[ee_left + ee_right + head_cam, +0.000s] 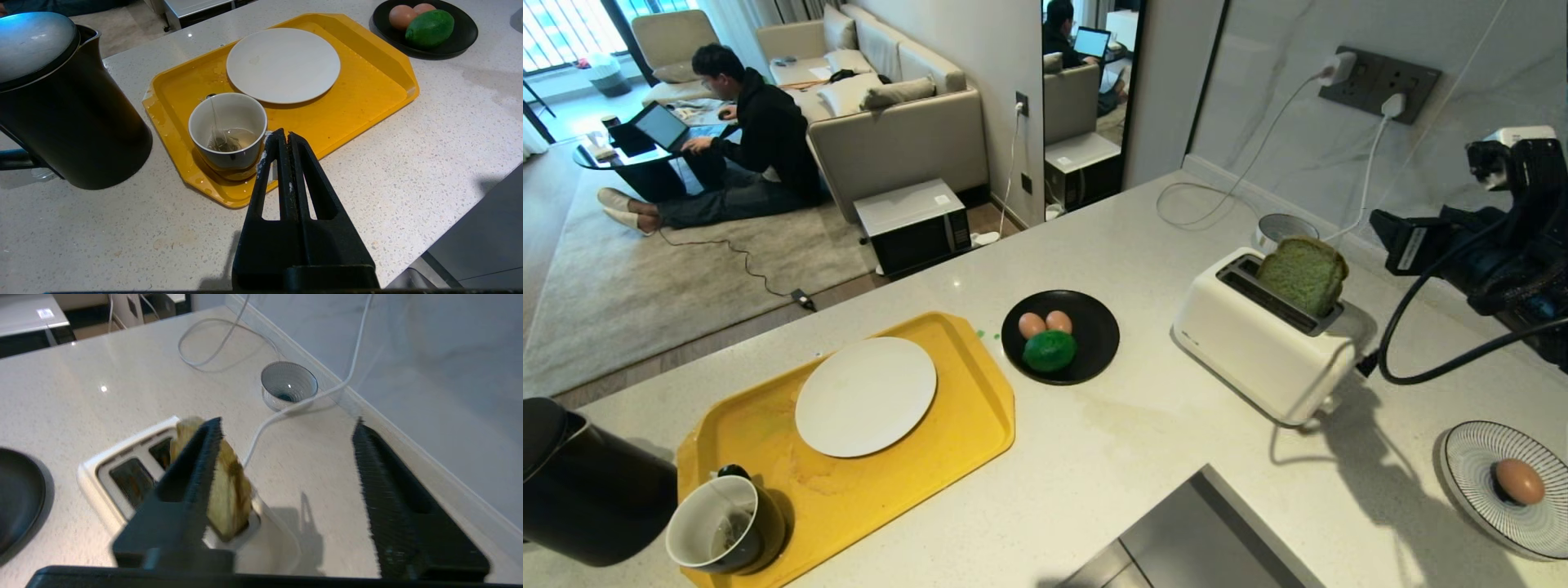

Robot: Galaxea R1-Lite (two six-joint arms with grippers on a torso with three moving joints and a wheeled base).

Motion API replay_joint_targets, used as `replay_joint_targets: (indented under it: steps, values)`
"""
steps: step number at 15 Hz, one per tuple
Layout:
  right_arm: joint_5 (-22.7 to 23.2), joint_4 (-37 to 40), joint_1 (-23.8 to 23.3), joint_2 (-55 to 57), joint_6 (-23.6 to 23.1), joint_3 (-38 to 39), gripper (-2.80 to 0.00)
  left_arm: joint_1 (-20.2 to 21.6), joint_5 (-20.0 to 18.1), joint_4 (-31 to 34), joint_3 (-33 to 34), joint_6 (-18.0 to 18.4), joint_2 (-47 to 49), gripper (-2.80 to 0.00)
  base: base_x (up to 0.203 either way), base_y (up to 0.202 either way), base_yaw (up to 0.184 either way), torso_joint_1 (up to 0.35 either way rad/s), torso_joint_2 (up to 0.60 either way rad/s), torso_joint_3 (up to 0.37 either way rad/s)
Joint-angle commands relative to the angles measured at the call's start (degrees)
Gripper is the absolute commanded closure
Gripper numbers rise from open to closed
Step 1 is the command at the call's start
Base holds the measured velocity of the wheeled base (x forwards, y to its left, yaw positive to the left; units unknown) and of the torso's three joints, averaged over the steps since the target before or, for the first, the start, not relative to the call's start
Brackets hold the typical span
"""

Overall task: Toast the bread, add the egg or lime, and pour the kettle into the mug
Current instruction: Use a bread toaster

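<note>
Right tool (286, 428): above the toaster (1258, 343), at the counter's (1143, 441) right side near the wall. Fingers spread wide, nothing between them. Bread (1305, 273) appears beside one finger in the wrist view, not clamped; contact can't be confirmed. Tool reads as released.

Bread: standing in the toaster's far slot, tilted, most of the slice above the rim. Not seated. Judged step: toasting, barely begun.

Left tool (286, 136): clenched shut, empty, hovering just beside the mug (227, 126) at the tray's (367, 94) near corner. Parked.

Outward:
- Mug on the tray, tea bag inside, next to a white plate (282, 64).
- Kettle (61, 106) on the counter just off the tray, lid on.
- Lime (1049, 349) with two eggs on a black dish (1094, 335), between tray and toaster.
- Single egg (1518, 480) on a striped saucer (1470, 482), far right.
- Small bowl (289, 383) and cords behind the toaster.
- Person seated on the floor with a laptop, well apart.

Risks:
- Tilted slice could jam against the slot edge or tear if pushed down off-centre.
- A finger catching the crust on the way off could drag the slice out or tip it onto the counter.
- Cable loop hanging from the right arm near the toaster's end could snag it.
- Lever not yet down, by the look of the slice.
</note>
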State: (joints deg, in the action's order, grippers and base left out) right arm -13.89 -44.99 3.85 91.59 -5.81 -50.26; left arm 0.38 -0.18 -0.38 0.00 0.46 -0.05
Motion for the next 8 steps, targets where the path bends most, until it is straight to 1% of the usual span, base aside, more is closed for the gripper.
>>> replay_joint_targets:
  steps: [1,4,6,7,8]
  values:
    - [-0.27,5.35,0.01,-8.12,-0.06,1.64,0.00,0.06,0.01,-0.06,0.00,-0.02,-0.04,0.00,0.000,0.000,0.000,0.000,0.00,0.000]
    - [-0.35,14.29,0.01,-16.17,-0.09,3.66,0.00,0.01,0.01,-0.05,0.00,-0.02,-0.04,0.00,0.000,0.000,0.000,0.000,0.00,0.000]
    - [-0.36,16.58,-0.27,-20.37,-0.08,6.72,0.00,0.02,0.01,-0.06,0.00,-0.02,-0.04,0.00,0.000,0.000,0.000,0.000,0.00,0.000]
    - [-0.07,17.77,-1.26,-22.41,-0.08,8.43,0.00,-0.03,0.01,0.03,0.00,-0.02,-0.04,0.00,0.000,0.000,0.000,0.000,0.00,0.000]
    - [0.12,20.94,-2.48,-24.09,0.01,9.21,0.00,0.04,0.01,-0.01,0.00,-0.02,-0.04,0.00,0.000,0.000,0.000,0.000,0.00,0.000]
